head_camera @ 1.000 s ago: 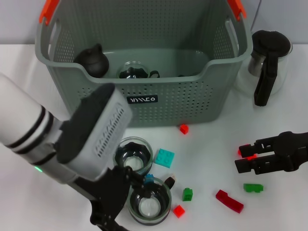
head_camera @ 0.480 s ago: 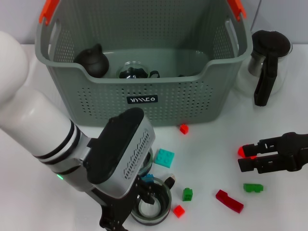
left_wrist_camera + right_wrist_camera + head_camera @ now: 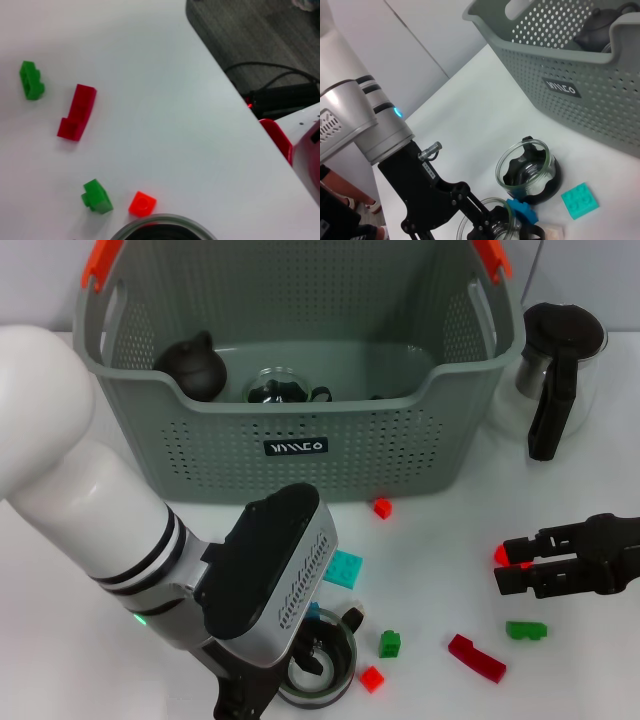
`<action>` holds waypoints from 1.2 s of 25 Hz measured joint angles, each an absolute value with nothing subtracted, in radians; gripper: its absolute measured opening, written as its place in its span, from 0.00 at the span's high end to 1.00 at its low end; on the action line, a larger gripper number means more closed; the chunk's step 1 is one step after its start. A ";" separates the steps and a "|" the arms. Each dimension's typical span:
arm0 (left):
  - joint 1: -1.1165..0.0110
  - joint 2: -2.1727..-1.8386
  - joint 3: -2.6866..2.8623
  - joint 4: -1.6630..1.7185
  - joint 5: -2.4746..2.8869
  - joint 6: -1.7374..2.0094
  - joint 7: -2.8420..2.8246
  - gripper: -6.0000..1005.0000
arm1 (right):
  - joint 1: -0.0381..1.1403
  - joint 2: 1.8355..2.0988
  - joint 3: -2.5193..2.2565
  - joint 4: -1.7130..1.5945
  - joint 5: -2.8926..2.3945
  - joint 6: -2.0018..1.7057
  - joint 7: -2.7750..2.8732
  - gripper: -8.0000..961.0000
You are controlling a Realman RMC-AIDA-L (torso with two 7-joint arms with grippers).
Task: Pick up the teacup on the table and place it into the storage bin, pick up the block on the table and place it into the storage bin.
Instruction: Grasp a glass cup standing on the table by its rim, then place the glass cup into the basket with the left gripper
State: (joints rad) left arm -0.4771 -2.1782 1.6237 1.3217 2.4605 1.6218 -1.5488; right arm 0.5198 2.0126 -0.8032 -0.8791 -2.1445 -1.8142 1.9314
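Observation:
A glass teacup [image 3: 320,672] stands at the table's front edge, and its rim [image 3: 162,222] also shows in the left wrist view. My left gripper [image 3: 300,652] is right over this cup and against its rim [image 3: 492,220]. A second teacup [image 3: 530,172] stands just behind it; the left arm hides it in the head view. A teal block [image 3: 343,568] lies beside the cups. At the right, my right gripper [image 3: 508,563] is open well above the table, with a small red block [image 3: 500,555] showing behind its fingertips. The storage bin [image 3: 380,450] stands at the back.
The bin holds a black teapot [image 3: 190,365] and a glass cup [image 3: 275,388]. A glass kettle [image 3: 555,370] stands right of it. Loose blocks lie in front: red [image 3: 381,507], green [image 3: 390,643], red [image 3: 372,678], dark red [image 3: 476,657], green [image 3: 526,630].
My left arm has swung right and down over the front teacup, covering the cup behind it. The right gripper barely moved; the red block stayed put.

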 joint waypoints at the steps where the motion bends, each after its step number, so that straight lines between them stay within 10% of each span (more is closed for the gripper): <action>1: -0.477 -2.178 1.625 1.321 2.461 1.619 -1.551 0.21 | 0.521 2.012 -0.803 -0.875 -2.144 -1.813 1.931 0.29; 7: -0.486 -2.178 1.648 1.315 2.478 1.617 -1.568 0.22 | 0.523 2.009 -0.802 -0.869 -2.144 -1.811 1.930 0.29; 25: -0.496 -2.178 1.683 1.316 2.487 1.598 -1.605 0.89 | 0.515 2.008 -0.778 -0.868 -2.144 -1.810 1.914 0.29; 30: -0.497 -2.178 1.684 1.328 2.472 1.612 -1.614 0.94 | 0.514 2.005 -0.778 -0.868 -2.144 -1.810 1.914 0.29</action>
